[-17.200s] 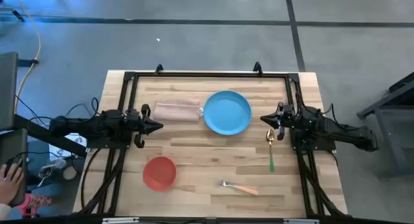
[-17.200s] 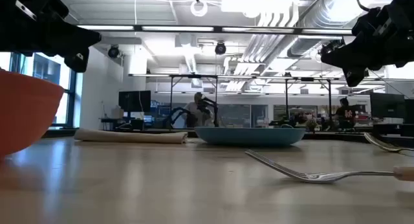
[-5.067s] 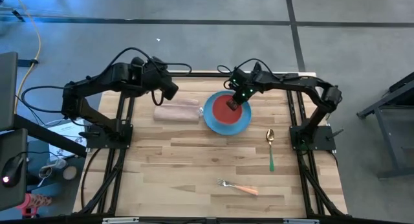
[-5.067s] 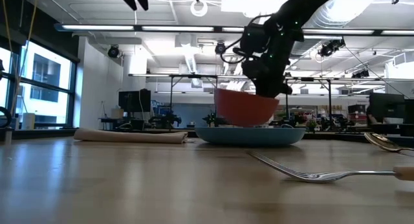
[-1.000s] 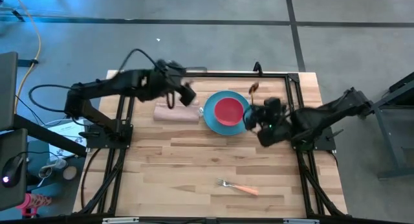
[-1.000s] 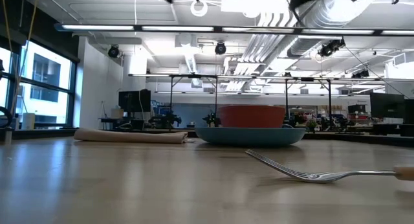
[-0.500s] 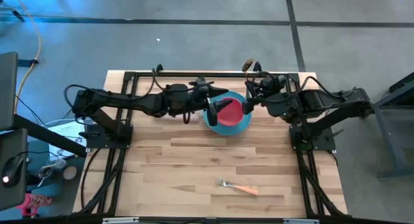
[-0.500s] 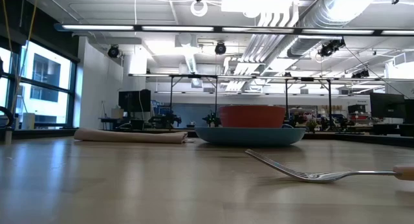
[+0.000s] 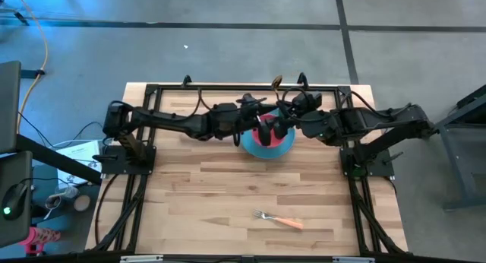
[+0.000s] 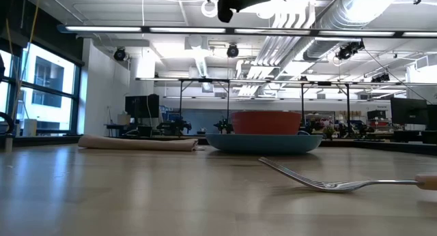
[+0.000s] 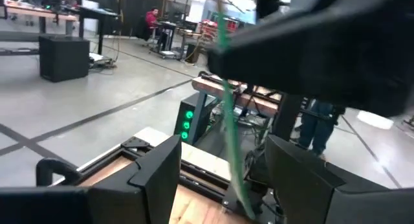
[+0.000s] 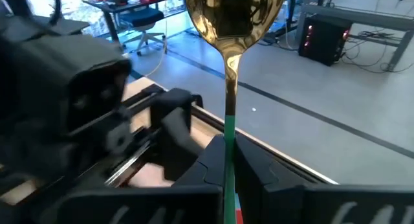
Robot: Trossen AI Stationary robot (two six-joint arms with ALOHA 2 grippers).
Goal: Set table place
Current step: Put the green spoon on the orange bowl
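The red bowl stands in the blue plate at the table's far middle. Above them my two grippers meet. My right gripper is shut on the gold spoon with the green handle. My left gripper is open; its fingers stand on either side of the green handle, and I see no touch. The beige napkin lies flat left of the plate. Near the front edge lies the fork. My right gripper pinches the spoon's green handle between its two fingers. The spoon runs along the fingers and sticks out past their ends, with the gold bowl end away from the gripper. It is lifted clear, above the plate.
The black metal frame runs along the table's far edge, close behind both grippers. The light wood table shows bare between the plate and the fork. My left arm hides the napkin in the high view.
My left gripper has swung toward the table's right, from over the napkin to above the plate. My right gripper has carried the spoon from the plate's right side toward the far edge and left, meeting the left gripper. The spoon's handle now stands between the left fingers.
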